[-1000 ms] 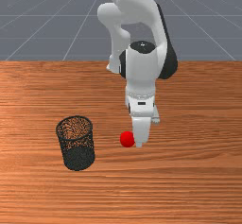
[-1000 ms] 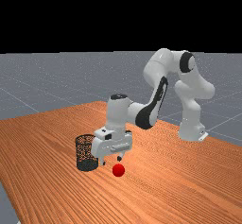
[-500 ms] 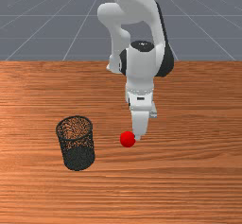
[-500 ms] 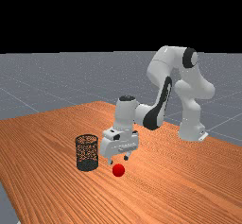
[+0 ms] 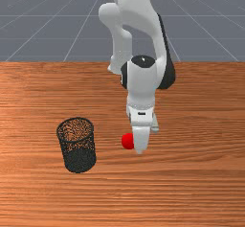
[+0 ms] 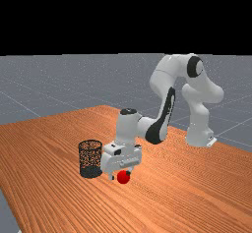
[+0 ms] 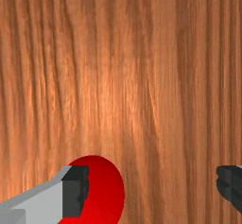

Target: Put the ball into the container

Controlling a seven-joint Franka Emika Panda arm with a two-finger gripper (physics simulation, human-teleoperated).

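My end effector (image 7: 152,187) is open and empty, the red ball (image 7: 106,190) off-centre under or beside one finger (image 7: 74,192) (can't tell if touching), so I should lift a bit ASAP, shift toward that finger's side till the ball's midway btwn both, then go straight down & close gently, b/c pressing now could roll it off. Arm's reaching fwd w/ the hand low over the worktop (image 5: 191,187), pointing approx. down; the mesh container (image 5: 79,160) stands upright, apart from the ball, toward the front view's left.
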